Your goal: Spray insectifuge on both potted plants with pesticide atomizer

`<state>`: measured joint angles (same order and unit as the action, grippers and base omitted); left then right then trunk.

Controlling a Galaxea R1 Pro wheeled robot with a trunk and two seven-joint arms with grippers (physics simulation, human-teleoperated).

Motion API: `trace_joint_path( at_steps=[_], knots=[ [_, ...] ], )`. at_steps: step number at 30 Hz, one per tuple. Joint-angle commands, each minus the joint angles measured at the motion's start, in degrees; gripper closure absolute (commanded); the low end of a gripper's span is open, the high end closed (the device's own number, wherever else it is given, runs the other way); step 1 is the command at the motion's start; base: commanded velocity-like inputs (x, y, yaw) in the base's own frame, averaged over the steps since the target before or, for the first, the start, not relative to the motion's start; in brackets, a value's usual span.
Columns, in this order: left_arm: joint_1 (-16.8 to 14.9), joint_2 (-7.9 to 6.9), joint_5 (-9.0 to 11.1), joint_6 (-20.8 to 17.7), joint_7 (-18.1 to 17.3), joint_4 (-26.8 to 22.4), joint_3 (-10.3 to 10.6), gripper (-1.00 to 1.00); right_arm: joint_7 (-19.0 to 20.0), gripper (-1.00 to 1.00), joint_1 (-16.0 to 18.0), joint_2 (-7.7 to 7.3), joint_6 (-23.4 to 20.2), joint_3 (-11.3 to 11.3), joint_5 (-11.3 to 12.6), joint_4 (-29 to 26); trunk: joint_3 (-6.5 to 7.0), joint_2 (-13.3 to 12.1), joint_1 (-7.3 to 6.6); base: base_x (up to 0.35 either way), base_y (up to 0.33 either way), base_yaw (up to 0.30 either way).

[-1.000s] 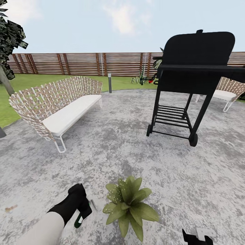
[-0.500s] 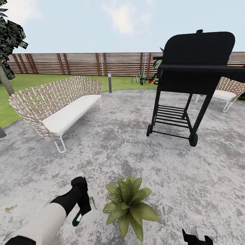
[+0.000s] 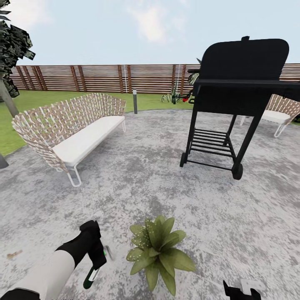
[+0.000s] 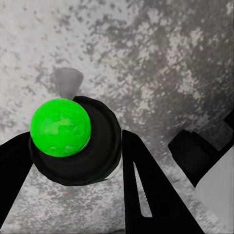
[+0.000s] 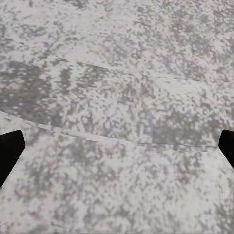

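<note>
My left gripper [image 3: 96, 259] is shut on the pesticide atomizer [image 3: 90, 278], a slim dark-green bottle hanging tilted just left of a potted plant [image 3: 158, 250]. The bottle's whitish trigger head [image 3: 109, 252] points toward that plant. In the left wrist view the atomizer [image 4: 73, 141] sits between the two black fingers [image 4: 146, 195], its bright green end facing the camera. Tiny white specks of insectifuge [image 3: 140, 240] dot the plant's left leaves. My right gripper [image 3: 241, 291] hangs low at the right, open over bare paving [image 5: 117, 122], its fingertips [image 5: 9, 151] wide apart.
A black grill [image 3: 233, 96] stands ahead on the right. A wicker sofa [image 3: 71, 129] with a white cushion sits ahead on the left, another wicker seat [image 3: 283, 112] behind the grill. Grey mottled paving [image 3: 137, 179] lies between, with lawn and a wooden fence [image 3: 104, 78] beyond.
My left gripper has shifted slightly left and down with the atomizer, and the bottle now hangs lower and more tilted. The plant and the right gripper have not moved.
</note>
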<state>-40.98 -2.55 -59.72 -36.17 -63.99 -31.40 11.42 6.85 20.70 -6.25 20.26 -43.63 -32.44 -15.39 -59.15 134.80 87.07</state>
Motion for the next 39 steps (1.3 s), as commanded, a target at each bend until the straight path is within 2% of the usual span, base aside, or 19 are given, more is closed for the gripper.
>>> trace_joint_path(
  at_steps=[1,4,7,12,22,23,33,39],
  knots=[
    [0.0,-0.03,-0.1,-0.5,-0.3,-0.2,0.0,1.0,0.4,-1.0,0.0,0.01,0.2,-0.5,-0.2,0.0,-0.05,0.0,-0.01,0.0,0.0,0.19],
    [-0.1,0.09,-0.1,-0.6,-0.2,-0.4,-1.1,1.0,0.4,-1.0,0.0,0.01,0.2,-0.5,-0.2,0.0,-0.05,0.0,-0.01,0.0,-0.005,0.251],
    [-0.1,0.32,-0.1,-0.6,-0.1,-0.6,-1.3,1.0,0.4,-1.0,0.0,0.01,0.2,-0.5,-0.2,0.0,-0.05,0.0,-0.01,0.0,-0.084,0.273],
    [-0.1,0.58,-0.3,-0.7,0.0,-1.3,-1.3,1.0,0.4,-1.0,0.0,0.01,0.2,-0.5,-0.2,0.0,-0.05,0.0,-0.01,0.0,-0.239,0.239],
    [-0.7,0.87,-0.8,-0.8,0.6,-1.5,-1.1,1.0,0.5,-1.0,0.0,0.01,0.2,-0.4,-0.2,0.1,-0.05,0.0,-0.01,-0.085,-0.257,0.016],
    [-0.8,1.03,-0.8,-0.9,1.4,-1.5,-1.2,1.0,0.5,-1.0,0.0,0.01,0.2,-0.5,-0.2,0.0,-0.05,0.0,-0.01,-0.278,-0.14,0.0],
    [-0.9,1.06,-0.8,-0.9,1.5,-1.4,-1.2,1.0,0.4,-1.0,0.0,0.01,0.2,-0.5,-0.2,0.0,-0.05,0.0,-0.01,-0.174,-0.177,0.216],
    [-0.8,1.05,-0.8,-2.1,1.5,-1.4,-0.9,1.0,0.5,-1.0,0.0,0.06,0.4,-0.4,-0.2,-0.2,-0.05,0.0,-0.01,-0.017,-0.013,0.016]
  ],
)
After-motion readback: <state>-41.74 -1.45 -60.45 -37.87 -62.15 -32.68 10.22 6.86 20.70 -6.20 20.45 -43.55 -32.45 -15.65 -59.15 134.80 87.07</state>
